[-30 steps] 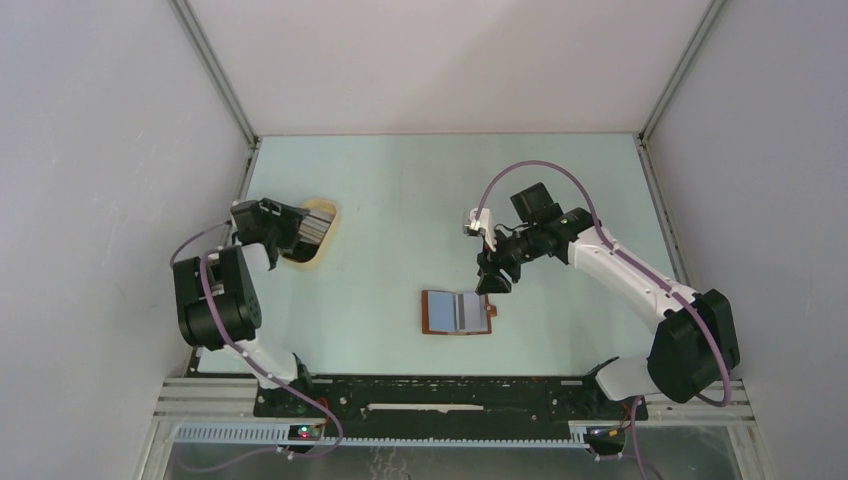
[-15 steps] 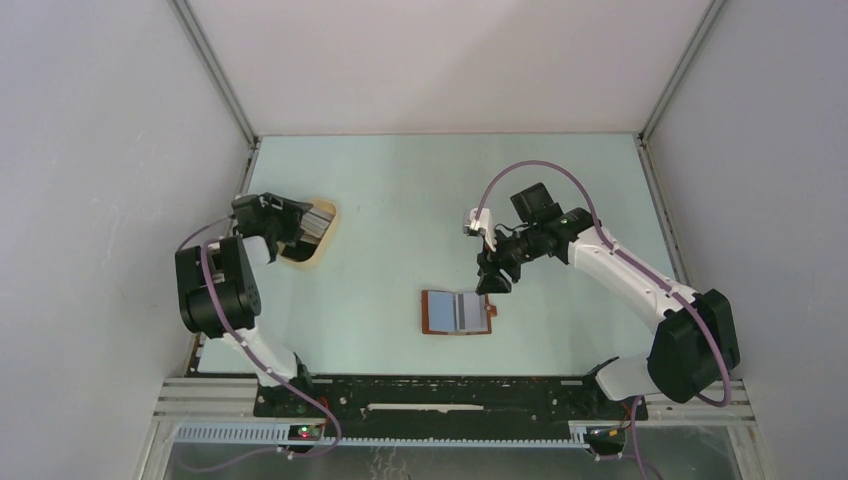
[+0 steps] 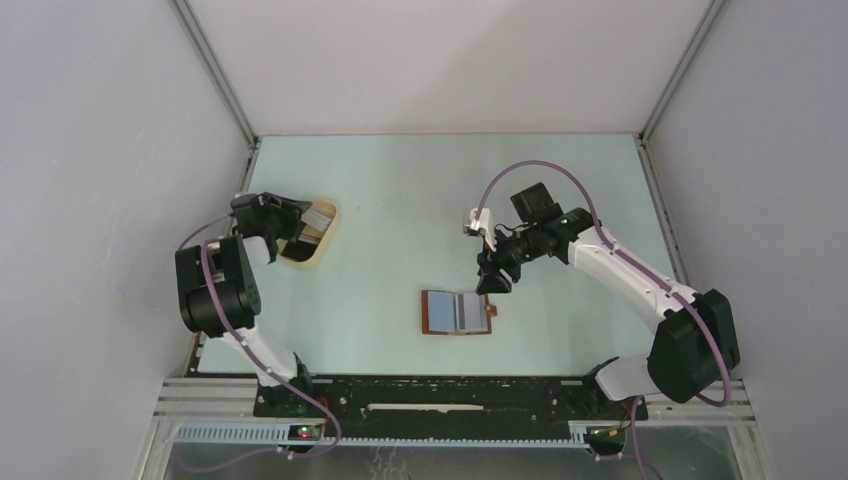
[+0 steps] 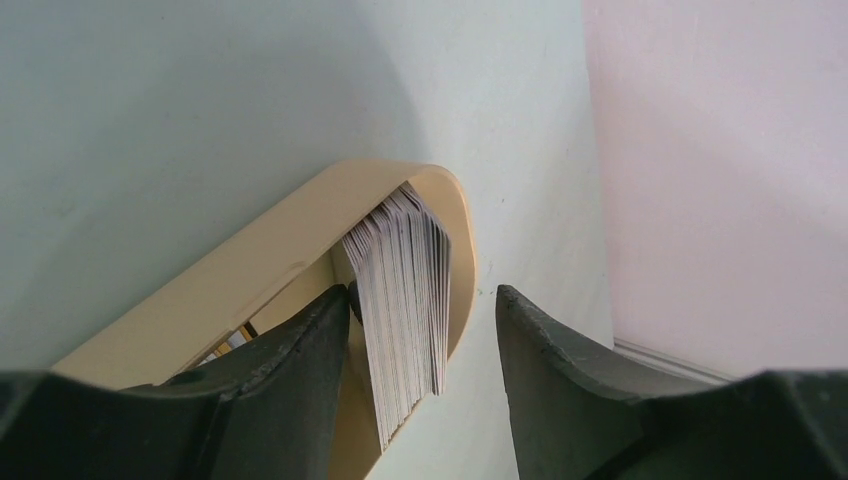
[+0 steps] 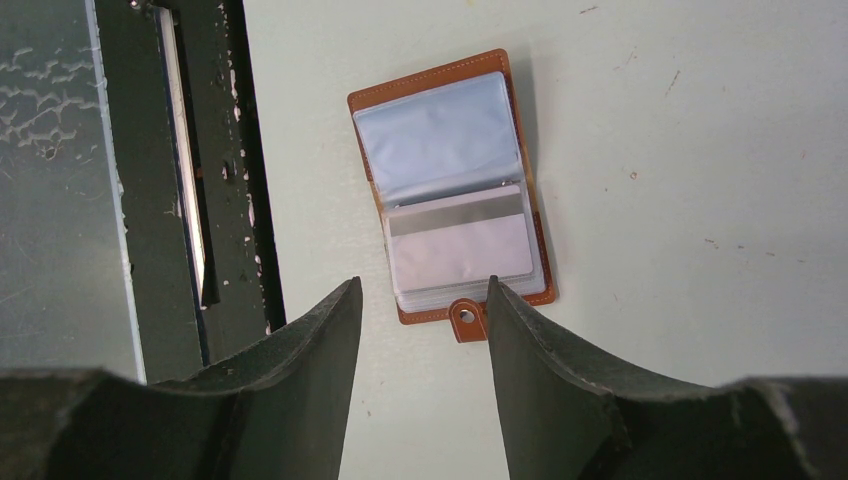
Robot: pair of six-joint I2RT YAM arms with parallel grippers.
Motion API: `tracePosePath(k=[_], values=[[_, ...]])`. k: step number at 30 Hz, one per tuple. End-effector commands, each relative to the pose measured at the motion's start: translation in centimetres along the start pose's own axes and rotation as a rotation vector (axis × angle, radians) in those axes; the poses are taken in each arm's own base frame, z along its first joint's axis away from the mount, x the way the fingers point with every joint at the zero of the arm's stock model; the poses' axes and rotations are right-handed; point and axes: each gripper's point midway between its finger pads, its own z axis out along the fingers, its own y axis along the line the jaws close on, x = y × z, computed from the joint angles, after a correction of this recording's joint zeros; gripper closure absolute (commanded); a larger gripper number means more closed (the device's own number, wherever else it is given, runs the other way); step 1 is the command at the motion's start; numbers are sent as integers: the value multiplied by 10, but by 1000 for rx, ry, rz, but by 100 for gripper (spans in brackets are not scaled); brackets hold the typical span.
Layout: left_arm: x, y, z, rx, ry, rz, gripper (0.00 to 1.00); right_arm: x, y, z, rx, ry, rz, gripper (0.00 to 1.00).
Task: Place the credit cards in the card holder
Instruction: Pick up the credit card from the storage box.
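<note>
Your left claw (image 4: 422, 305) stood open astride the credit cards (image 4: 400, 290) in the tray (image 4: 290, 245) at the desk's (image 3: 420, 190) nine o'clock; the card holder (image 3: 458, 312) lay open at six. I'd say you needed one card, not the stack.

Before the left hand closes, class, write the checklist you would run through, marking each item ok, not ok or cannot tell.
1. Left hand straddles the stack of cards: ok.
2. Gap set for one card only: not ok, many cards sit inside it.
3. Cards stand on edge in the tray: ok.
4. Wallet lies open and flat: ok.
5. Its upper pocket looks empty: ok.
6. Right hand open, empty, above the wallet: ok.
</note>
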Motion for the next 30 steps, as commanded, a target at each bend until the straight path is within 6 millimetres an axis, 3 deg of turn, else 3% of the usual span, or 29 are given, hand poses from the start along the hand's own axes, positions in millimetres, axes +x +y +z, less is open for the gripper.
tracePosePath(k=[1, 13, 30], values=[[-11, -33, -16, 104, -42, 34, 40, -18, -1, -10, 17, -38, -49, 43], [-7, -25, -18, 85, -41, 32, 47, -18, -1, -10, 16, -39, -49, 43], [-8, -8, -26, 38, -67, 25, 68, -19, 1, -11, 12, -42, -53, 42]])
